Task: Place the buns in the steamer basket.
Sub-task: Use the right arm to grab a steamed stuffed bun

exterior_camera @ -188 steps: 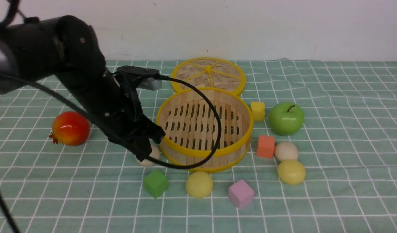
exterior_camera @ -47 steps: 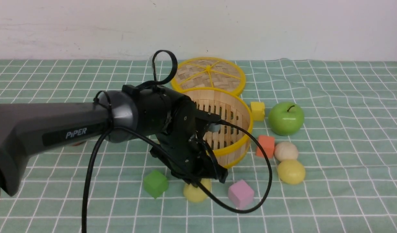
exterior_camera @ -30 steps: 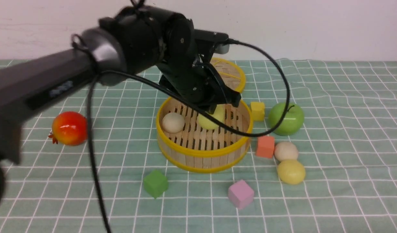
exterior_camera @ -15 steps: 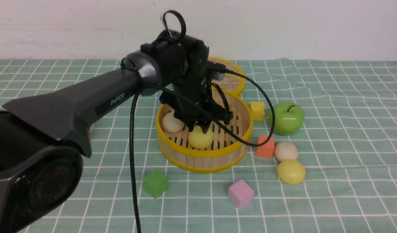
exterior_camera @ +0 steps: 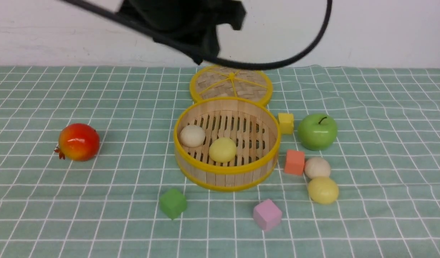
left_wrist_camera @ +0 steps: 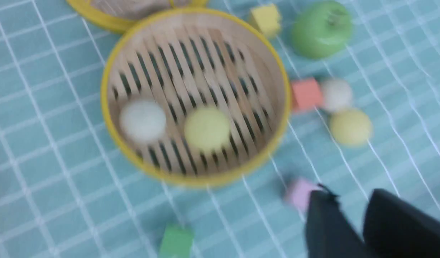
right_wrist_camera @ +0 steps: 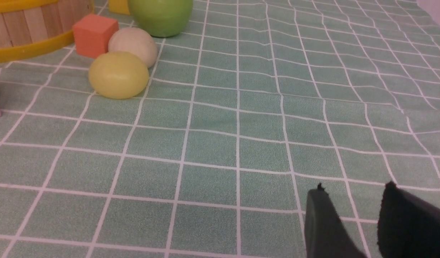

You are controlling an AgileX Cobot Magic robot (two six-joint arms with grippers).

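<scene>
one cream bun (exterior_camera: 192, 135) and one yellow bun (exterior_camera: 223, 149) sit inside the steamer basket (exterior_camera: 227, 175); another cream bun (exterior_camera: 317, 168) and yellow bun (exterior_camera: 323, 190) lie right of it. left jaws (left_wrist_camera: 349, 206) and right jaws (right_wrist_camera: 354, 200) are parted, empty.

Two buns (exterior_camera: 207, 143) inside steamer basket (exterior_camera: 228, 176); two outside, right of it.
</scene>
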